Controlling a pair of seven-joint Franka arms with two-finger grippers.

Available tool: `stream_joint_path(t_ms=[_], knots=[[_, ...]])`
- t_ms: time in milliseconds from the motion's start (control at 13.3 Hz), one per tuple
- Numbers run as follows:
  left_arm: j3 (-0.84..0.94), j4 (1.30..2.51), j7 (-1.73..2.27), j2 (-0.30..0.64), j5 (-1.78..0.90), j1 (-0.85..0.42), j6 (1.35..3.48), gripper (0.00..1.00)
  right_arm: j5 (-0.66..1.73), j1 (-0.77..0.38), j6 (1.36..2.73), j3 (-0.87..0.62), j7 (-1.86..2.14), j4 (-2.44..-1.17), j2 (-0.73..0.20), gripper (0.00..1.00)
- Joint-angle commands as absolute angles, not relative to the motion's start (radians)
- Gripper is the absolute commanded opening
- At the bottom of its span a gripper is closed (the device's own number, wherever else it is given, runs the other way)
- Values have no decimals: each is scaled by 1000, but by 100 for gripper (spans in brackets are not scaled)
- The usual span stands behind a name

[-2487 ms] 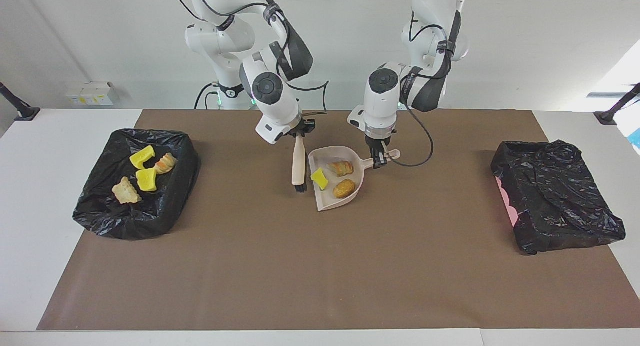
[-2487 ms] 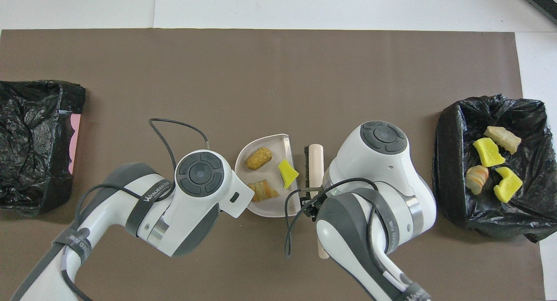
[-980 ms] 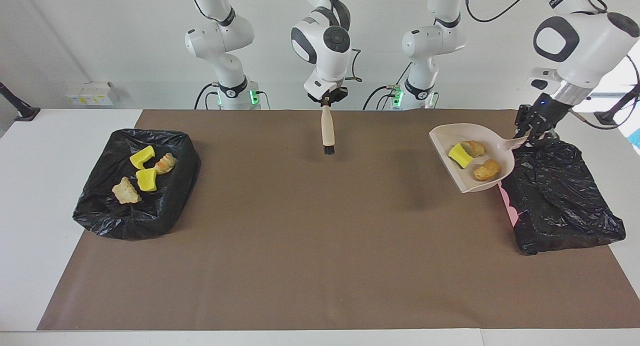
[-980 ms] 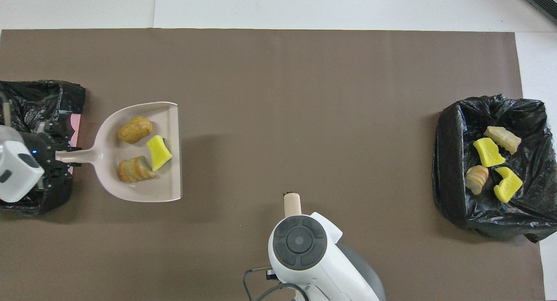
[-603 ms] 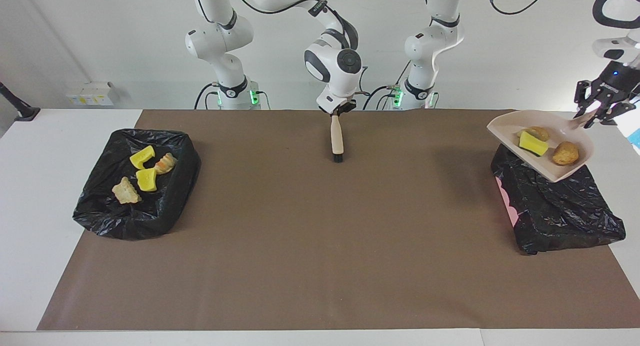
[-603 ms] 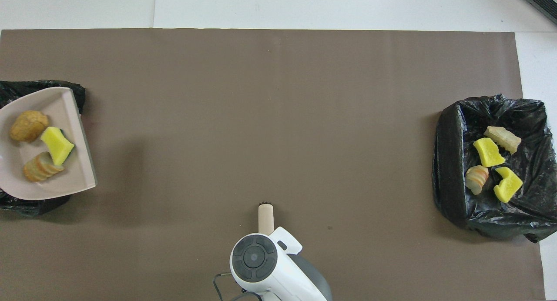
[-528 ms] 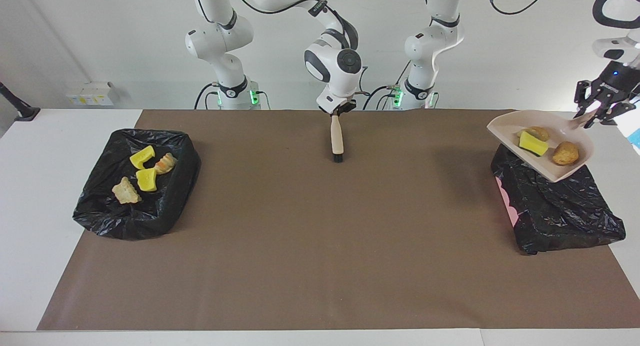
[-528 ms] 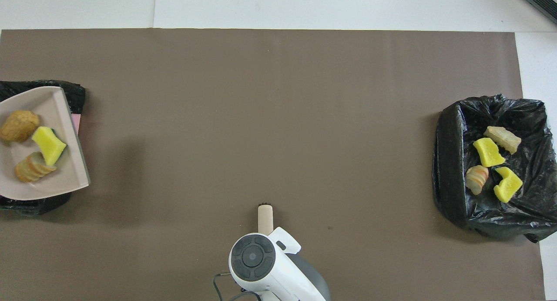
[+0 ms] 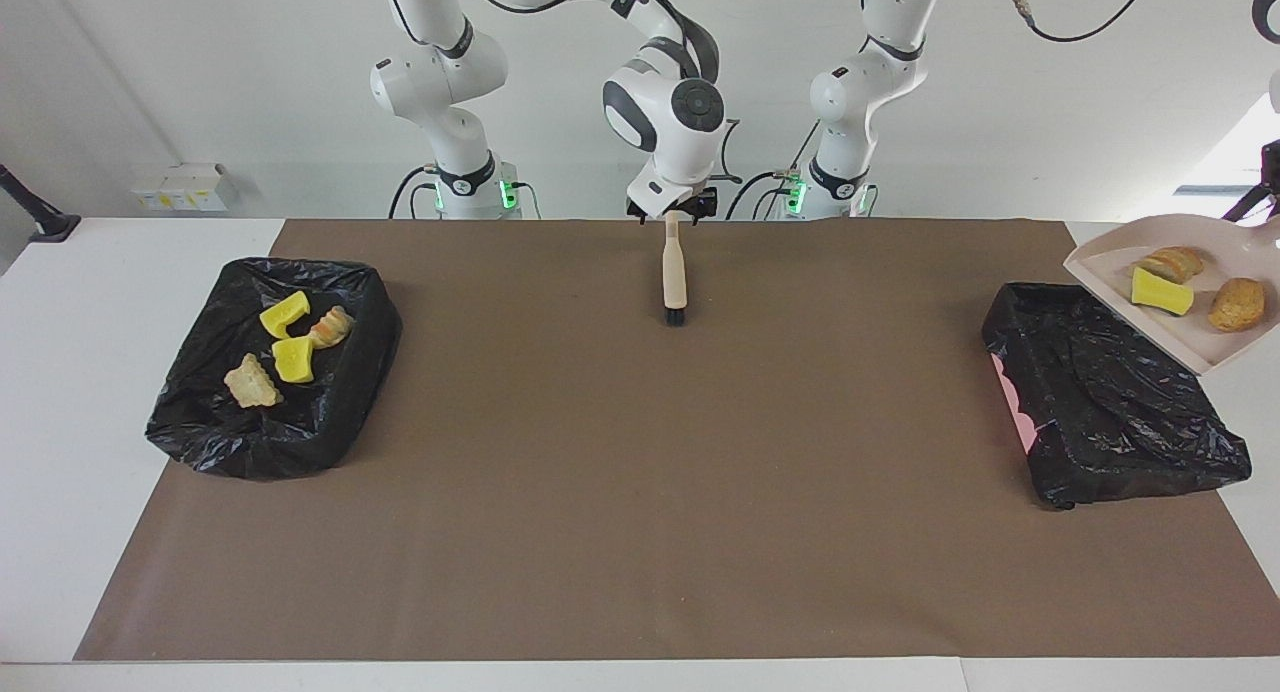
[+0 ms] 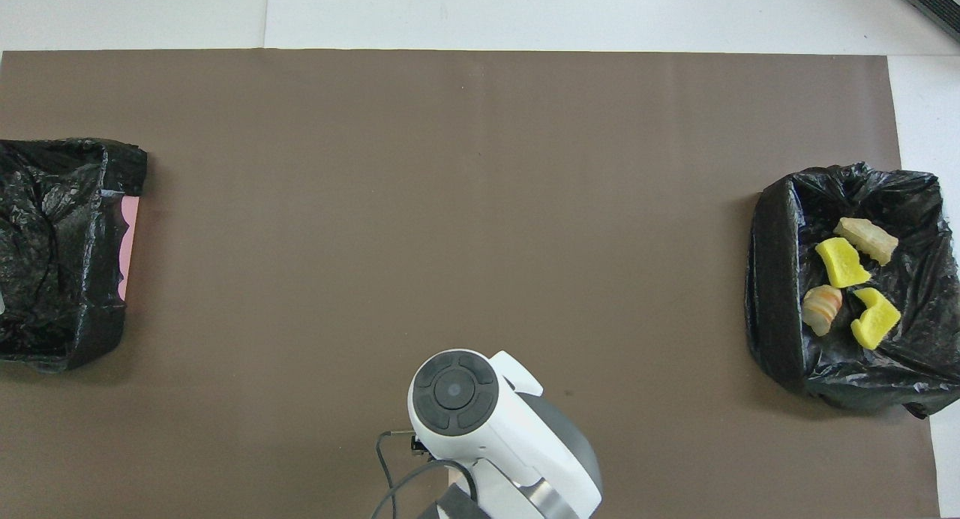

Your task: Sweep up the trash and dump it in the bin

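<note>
Trash, three chunks of it, is riding in the beige dustpan, which we are seeing aloft at three o'clock of the facing view, over the edge of the black-lined bin at the left arm's end. Four more pieces are lying in the other bin at nine o'clock. The left gripper is holding the dustpan. The right gripper is open at the brush's handle tip, bristles pointing down, at twelve o'clock.
</note>
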State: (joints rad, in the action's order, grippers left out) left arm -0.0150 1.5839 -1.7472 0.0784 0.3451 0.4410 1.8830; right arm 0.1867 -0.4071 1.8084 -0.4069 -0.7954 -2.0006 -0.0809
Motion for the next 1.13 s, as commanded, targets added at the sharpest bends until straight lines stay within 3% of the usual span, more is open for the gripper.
stream_joint_path(t_ms=[0,226,528,1055], knots=[[-25,1626,-1680,83,468,413,1916,0,170,-321,1720,-414,-743,-1927,-52,100],[-23,1695,-1488,81,629,379,1933,0,138,-220,1631,-416,-599,-1815,-55,100],[-25,1764,-1467,68,727,373,1941,0,135,-79,1589,-414,-435,-1757,-12,100],[-26,1755,-1453,61,853,356,1899,0,39,164,1477,-411,-83,-1646,31,100]])
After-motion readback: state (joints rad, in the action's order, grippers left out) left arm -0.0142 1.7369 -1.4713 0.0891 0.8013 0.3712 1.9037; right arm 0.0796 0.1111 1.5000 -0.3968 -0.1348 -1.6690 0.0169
